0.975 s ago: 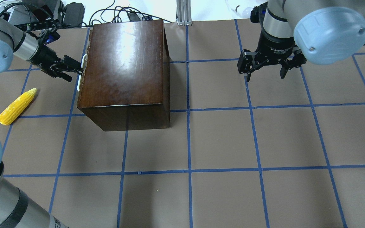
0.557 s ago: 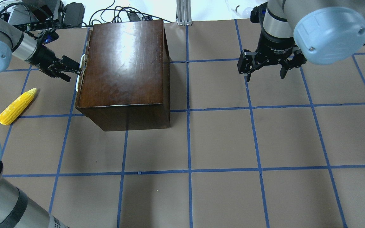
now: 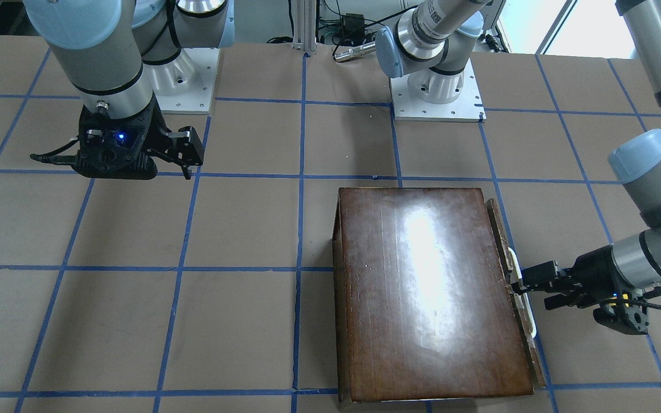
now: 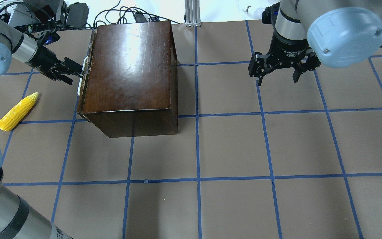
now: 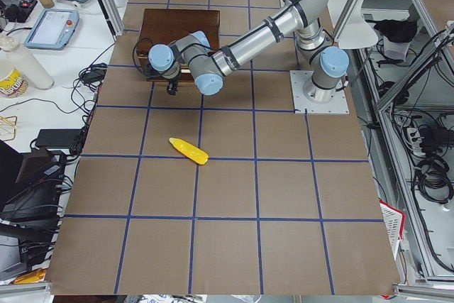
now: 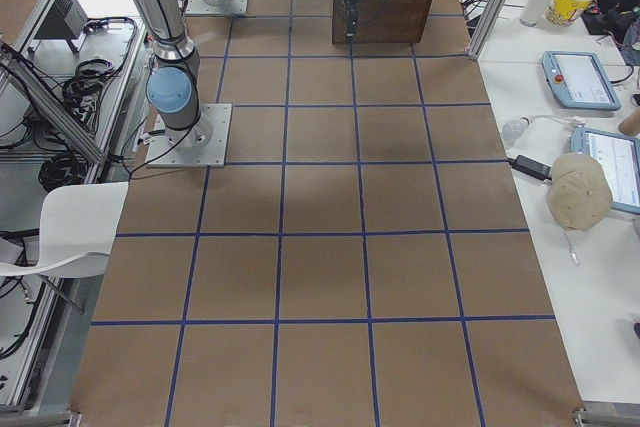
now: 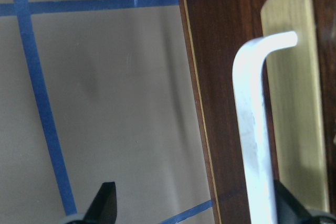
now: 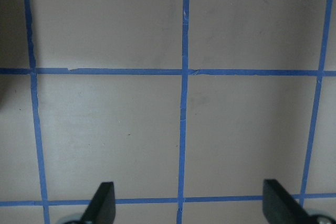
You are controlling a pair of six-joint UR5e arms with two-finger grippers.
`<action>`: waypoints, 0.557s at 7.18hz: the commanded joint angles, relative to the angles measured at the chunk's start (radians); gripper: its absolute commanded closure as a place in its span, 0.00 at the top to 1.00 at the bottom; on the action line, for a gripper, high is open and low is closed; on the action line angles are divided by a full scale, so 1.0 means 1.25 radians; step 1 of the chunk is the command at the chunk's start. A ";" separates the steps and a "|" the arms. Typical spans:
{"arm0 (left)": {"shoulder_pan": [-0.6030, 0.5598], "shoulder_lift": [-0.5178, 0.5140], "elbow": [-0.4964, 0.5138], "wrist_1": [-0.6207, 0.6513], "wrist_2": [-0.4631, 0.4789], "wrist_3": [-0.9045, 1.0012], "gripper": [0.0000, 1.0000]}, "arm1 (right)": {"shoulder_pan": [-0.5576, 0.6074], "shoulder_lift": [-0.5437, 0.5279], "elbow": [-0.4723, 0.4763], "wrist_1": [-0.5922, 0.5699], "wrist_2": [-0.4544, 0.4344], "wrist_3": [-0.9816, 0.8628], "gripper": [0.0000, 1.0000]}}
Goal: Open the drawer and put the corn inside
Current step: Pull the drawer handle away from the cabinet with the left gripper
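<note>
Overhead exterior shows the corn (image 4: 18, 111) (front-facing view doesn't).

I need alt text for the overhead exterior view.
The left hand reaches the white handle of the drawer, slightly out of a dark-brown wooden box. A yellow corn cob lies on the table left of it; the right hand hovers open at the right.

the box (image 4: 129, 66) is glossy dark brown, with pale glare on top. the drawer (image 7: 220, 103) front is a worn dark brown, and its handle (image 7: 252, 129) is whitish over a brass-yellow plate (image 7: 294, 108). the corn (image 4: 18, 111) is bright yellow, paler at the tip. the table (image 4: 230, 146) is dull brown, gridded with blue tape. the left gripper (image 4: 76, 74) and right gripper (image 4: 278, 80) are black.
</note>
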 commanded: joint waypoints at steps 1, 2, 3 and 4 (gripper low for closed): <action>0.000 -0.016 0.033 -0.009 0.020 0.002 1.00 | 0.000 0.000 0.000 -0.001 -0.001 0.000 1.00; 0.001 -0.017 0.034 -0.009 0.021 0.006 1.00 | 0.000 -0.001 0.000 0.000 -0.001 0.000 1.00; 0.001 -0.017 0.034 -0.009 0.028 0.006 1.00 | 0.000 0.000 0.000 -0.001 -0.001 0.000 1.00; 0.001 -0.017 0.038 -0.009 0.031 0.006 1.00 | 0.000 0.000 0.000 0.000 0.001 0.000 1.00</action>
